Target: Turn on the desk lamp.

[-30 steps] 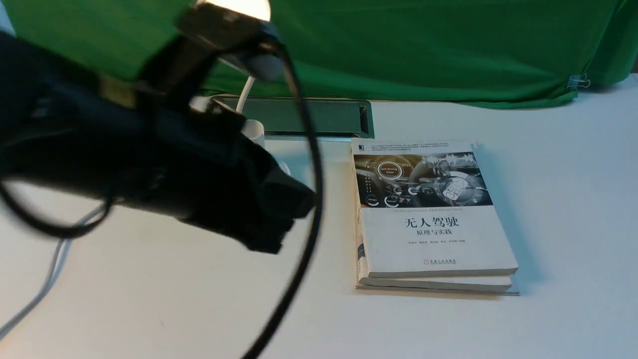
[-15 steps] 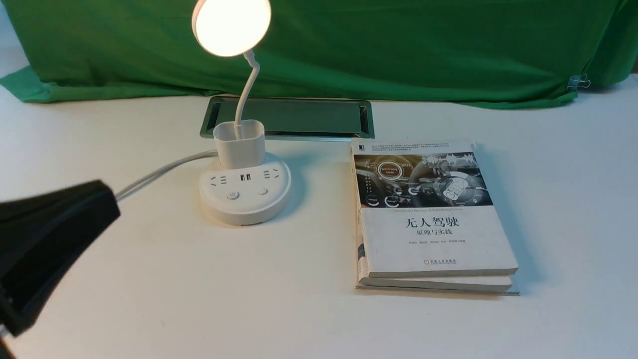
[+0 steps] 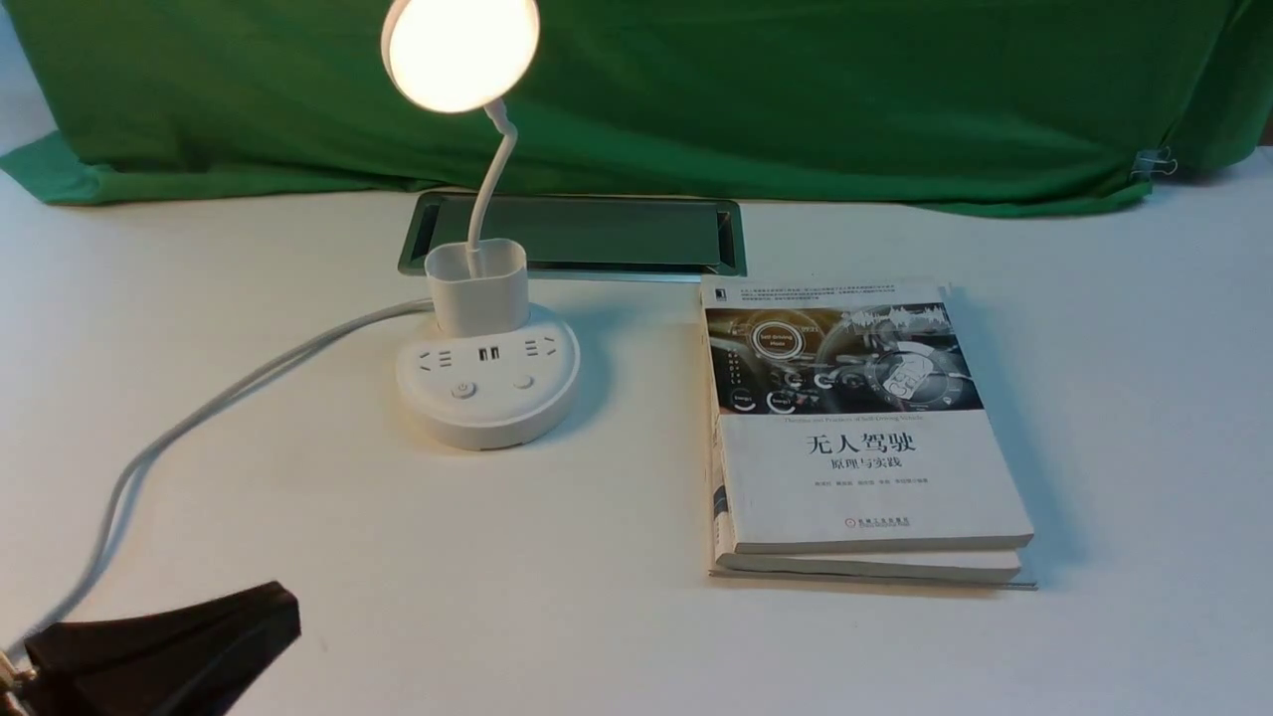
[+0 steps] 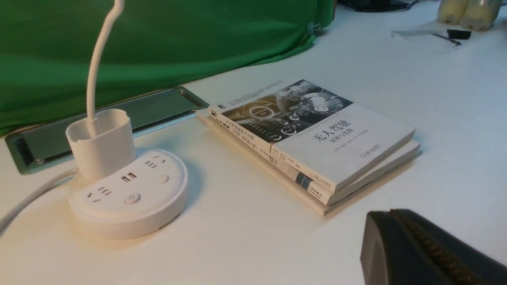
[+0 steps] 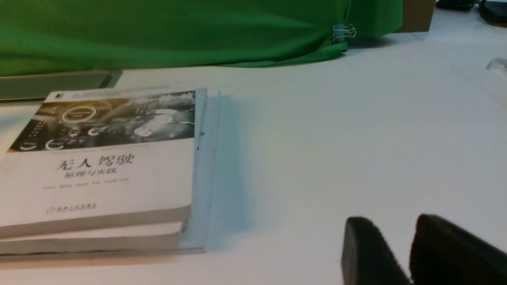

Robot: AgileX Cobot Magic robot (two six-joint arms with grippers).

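I'm looking at the desk lamp [image 3: 486, 383] standing toward the far edge of the white desk [image 3: 597, 626], left of centre. Its round base is sitting just in front of the metal cable hatch [image 3: 597, 234] set into the desktop. The disc head [image 3: 461, 52] is glowing warm white at the top of the thin neck [image 3: 494, 179], which is rising out of the cup-shaped holder [image 3: 476, 286]. Two buttons [image 3: 463, 390] are showing on the front of the base, below the sockets. The white cord [image 3: 189, 428] is trailing from the base toward the near left corner.

A stack of books [image 3: 855, 438] is lying flat right of the lamp, near it but not touching. A green cloth [image 3: 796, 99] is hanging along the far edge, with a binder clip [image 3: 1154, 162] on it toward the far right corner.

The left gripper [image 3: 229, 631] is hanging at the near left corner, well apart from the lamp. Only one dark finger [image 4: 416, 245] is showing in its wrist view, and its jaws are closed. The right gripper [image 5: 400, 233] is hovering low over bare desk to the right of the books, holding nothing. Its fingers [image 5: 364, 249] are standing partly open, with a clear gap between them.
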